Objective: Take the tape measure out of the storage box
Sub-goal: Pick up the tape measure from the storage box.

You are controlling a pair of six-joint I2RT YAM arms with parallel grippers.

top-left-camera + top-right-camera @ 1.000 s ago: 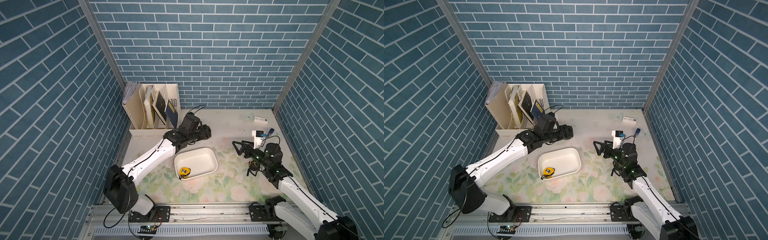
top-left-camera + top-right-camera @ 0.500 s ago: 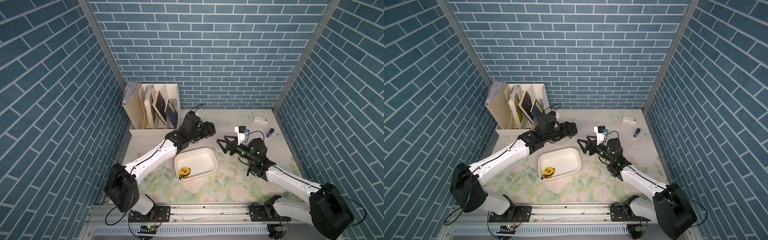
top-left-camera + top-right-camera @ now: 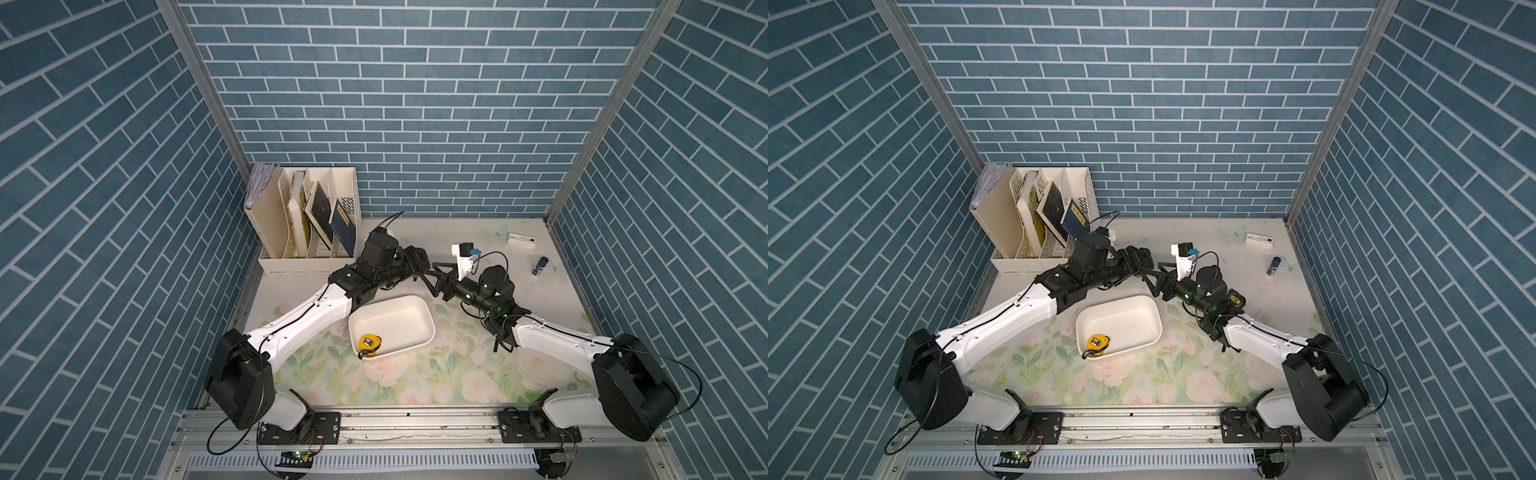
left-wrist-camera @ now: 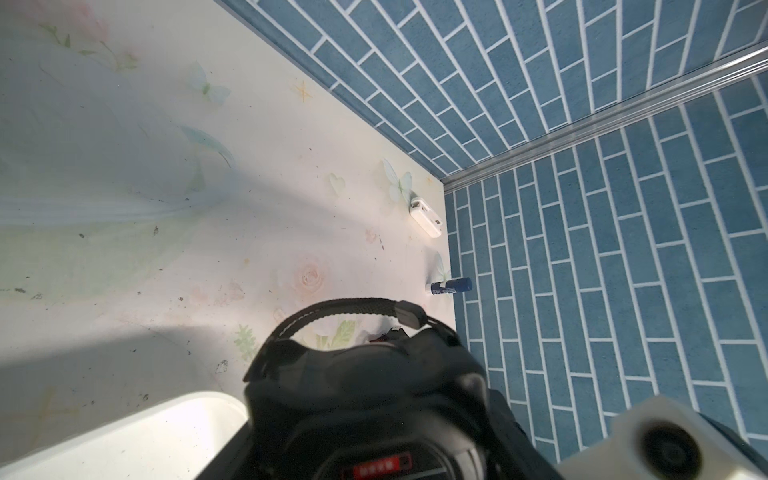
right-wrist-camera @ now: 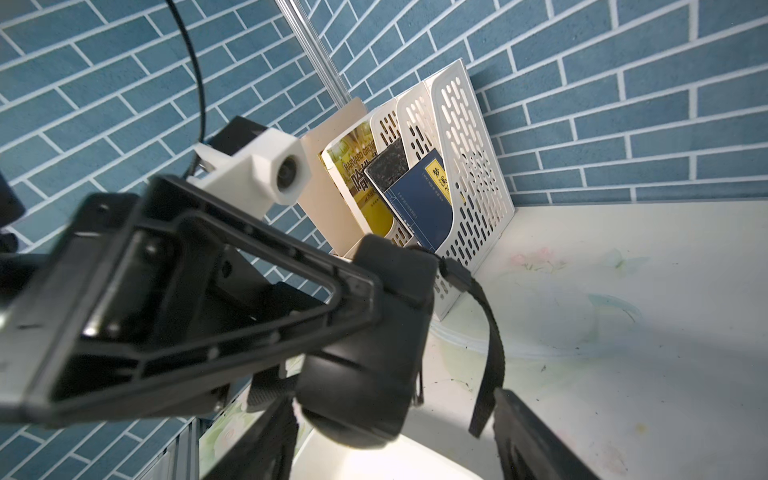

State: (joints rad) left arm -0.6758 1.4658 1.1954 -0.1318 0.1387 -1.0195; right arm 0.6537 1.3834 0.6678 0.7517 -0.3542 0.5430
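A yellow tape measure [image 3: 370, 343] lies inside the storage box [image 3: 430, 322], in its corner nearest the left arm's base. Just beyond the box's far rim, the left gripper [image 3: 417, 266] clamps a black tape measure [image 5: 365, 332] with a strap. The right gripper [image 3: 436, 276] faces it, jaws apart on either side of that housing, contact indiscernible. Farther beyond the box stands a file rack [image 3: 307, 216].

Blue brick-pattern walls [image 3: 415, 104], floral tabletop [image 3: 415, 382], cream file rack [image 3: 270, 220] in far corner.

storage box [image 3: 431, 332] smooth white plastic; yellow tape measure [image 3: 370, 343] glossy plastic casing
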